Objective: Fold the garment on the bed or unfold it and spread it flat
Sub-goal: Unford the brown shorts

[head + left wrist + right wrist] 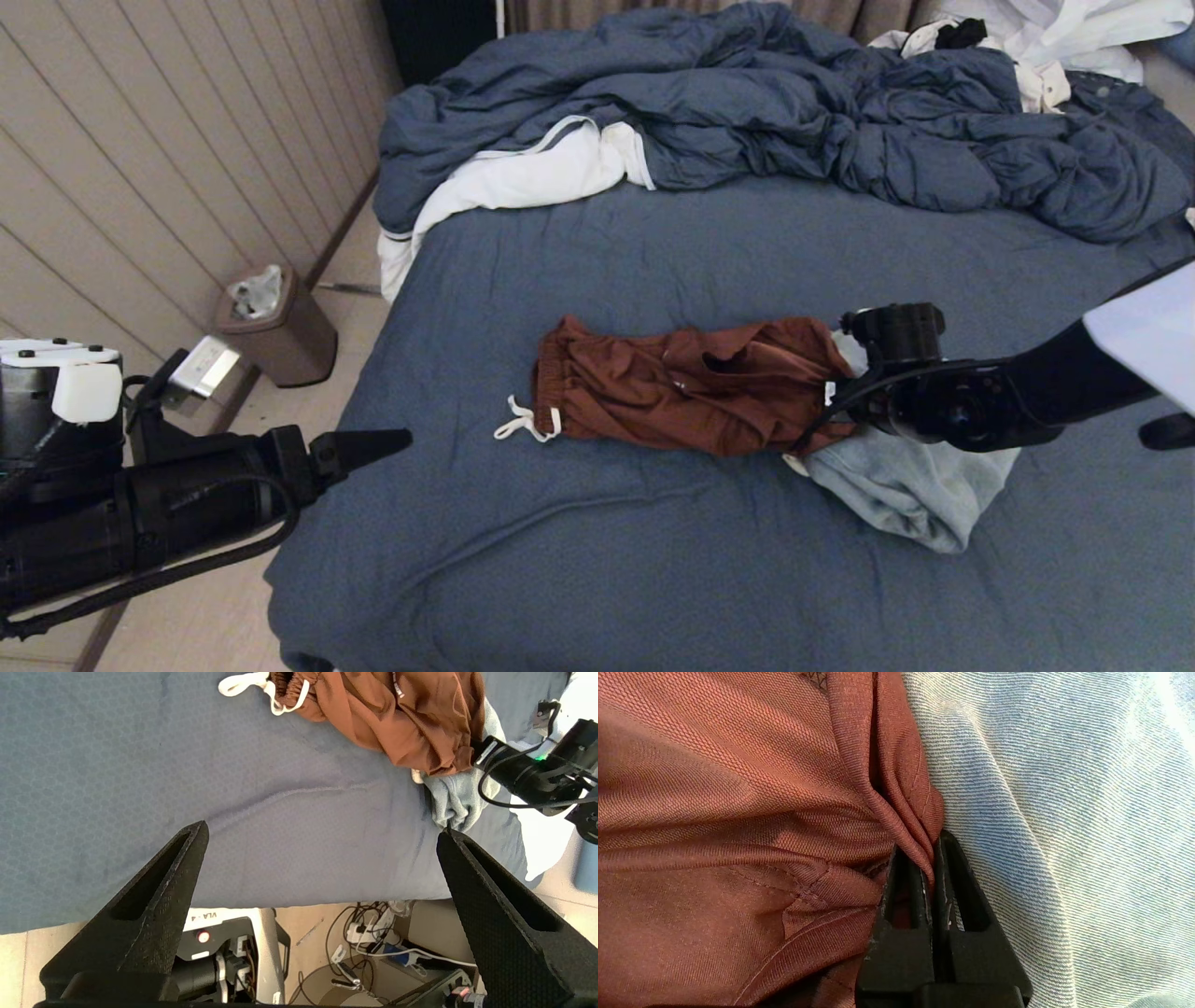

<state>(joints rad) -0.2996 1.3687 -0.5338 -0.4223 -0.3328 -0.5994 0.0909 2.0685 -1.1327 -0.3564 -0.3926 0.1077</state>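
Observation:
A rust-brown pair of shorts with a white drawstring lies rumpled across the middle of the bed, which has a slate-blue sheet. My right gripper is at the shorts' right end, shut on a fold of the brown fabric. Part of a light-blue denim garment lies under and beside that end. My left gripper hangs open off the bed's left edge, well apart from the shorts; its fingers are spread wide over the sheet's near edge.
A puffy blue duvet with white lining is bunched along the back of the bed. White clothing lies at the back right. On the floor to the left stands a brown waste bin by the panelled wall. Cables and the robot base sit below the bed's edge.

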